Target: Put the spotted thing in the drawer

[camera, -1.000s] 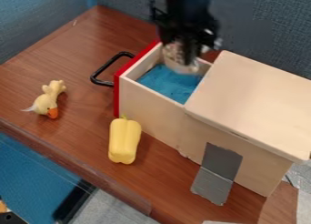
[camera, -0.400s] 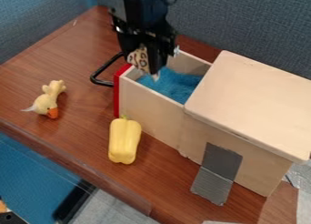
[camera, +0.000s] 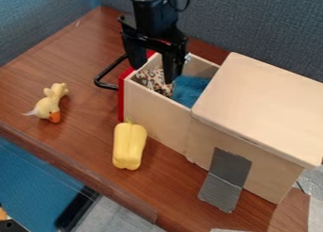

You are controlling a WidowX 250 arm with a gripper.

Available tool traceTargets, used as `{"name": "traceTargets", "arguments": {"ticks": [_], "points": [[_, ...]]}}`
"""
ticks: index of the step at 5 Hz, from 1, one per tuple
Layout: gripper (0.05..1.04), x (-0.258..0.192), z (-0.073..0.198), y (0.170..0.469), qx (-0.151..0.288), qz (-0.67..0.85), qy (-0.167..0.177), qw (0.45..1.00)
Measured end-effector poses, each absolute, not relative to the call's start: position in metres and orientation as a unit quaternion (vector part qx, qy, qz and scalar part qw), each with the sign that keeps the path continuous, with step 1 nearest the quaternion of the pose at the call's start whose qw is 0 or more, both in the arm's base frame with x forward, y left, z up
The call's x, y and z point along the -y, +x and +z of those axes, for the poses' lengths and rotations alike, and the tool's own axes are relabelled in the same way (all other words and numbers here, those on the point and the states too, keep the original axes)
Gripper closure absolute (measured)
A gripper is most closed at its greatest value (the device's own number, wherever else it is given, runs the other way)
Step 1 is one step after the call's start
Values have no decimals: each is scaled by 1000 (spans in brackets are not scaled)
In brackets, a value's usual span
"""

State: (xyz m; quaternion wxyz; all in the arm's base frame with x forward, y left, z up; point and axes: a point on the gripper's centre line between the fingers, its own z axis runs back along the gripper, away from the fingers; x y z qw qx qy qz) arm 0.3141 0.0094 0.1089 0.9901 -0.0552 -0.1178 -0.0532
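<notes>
We have gripper spread wide, empty, over drawer; spotted thing inside, just below fingertips. We'd lift.

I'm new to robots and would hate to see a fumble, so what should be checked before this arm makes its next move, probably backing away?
1. Spotted thing inside the drawer: ok, it lies beside the blue fluffy lining.
2. Gripper open: ok, its fingers are spread apart.
3. Gripper free of the spotted thing: cannot tell; one finger overlaps it in this view, and contact is unclear.
4. Gripper away from the drawer: not ok, it hangs at the opening.
5. Yellow pepper and toy duck out of the drawer's way: ok, both lie outside, to its sides.
</notes>
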Motion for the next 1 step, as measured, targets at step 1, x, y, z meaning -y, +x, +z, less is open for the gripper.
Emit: {"name": "traceTargets", "arguments": {"ticks": [1], "points": [[83, -13, 137, 311, 151, -54, -51, 986]]}}
